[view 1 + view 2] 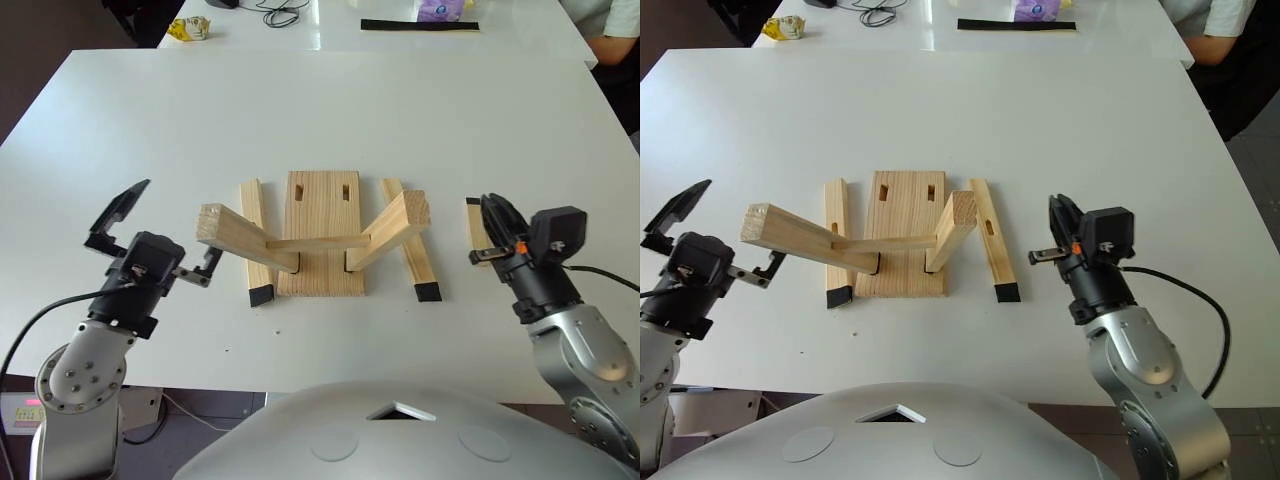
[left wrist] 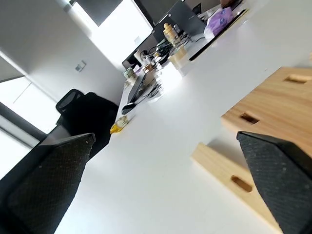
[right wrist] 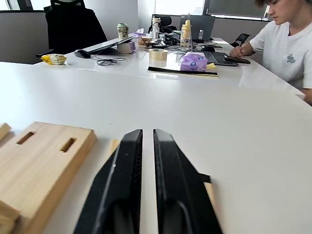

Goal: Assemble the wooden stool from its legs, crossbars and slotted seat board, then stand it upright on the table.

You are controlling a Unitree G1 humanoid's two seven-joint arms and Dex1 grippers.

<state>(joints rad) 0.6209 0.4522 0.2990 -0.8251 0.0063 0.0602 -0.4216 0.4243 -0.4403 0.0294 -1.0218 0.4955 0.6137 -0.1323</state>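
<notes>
The slotted seat board [image 1: 322,205] lies flat mid-table. On it rests a sub-assembly: two thick legs [image 1: 232,234] [image 1: 396,228] joined by a thin crossbar [image 1: 316,243]. A slotted leg with a black foot lies flat on each side of the board [image 1: 256,238] [image 1: 412,243]. My left gripper [image 1: 178,218] hangs open just left of the sub-assembly's left leg, apart from it; its wrist view shows the board [image 2: 275,100] and a slotted leg [image 2: 233,181] between wide fingers. My right gripper [image 1: 494,214] is shut, empty, over a short wooden piece [image 1: 473,228].
The white table [image 1: 330,110] has free room behind the parts and at both sides. Its front edge runs close below both arms. A second table behind holds a yellow packet [image 1: 188,28], cables, a black strip [image 1: 420,25] and a purple pack [image 3: 194,62].
</notes>
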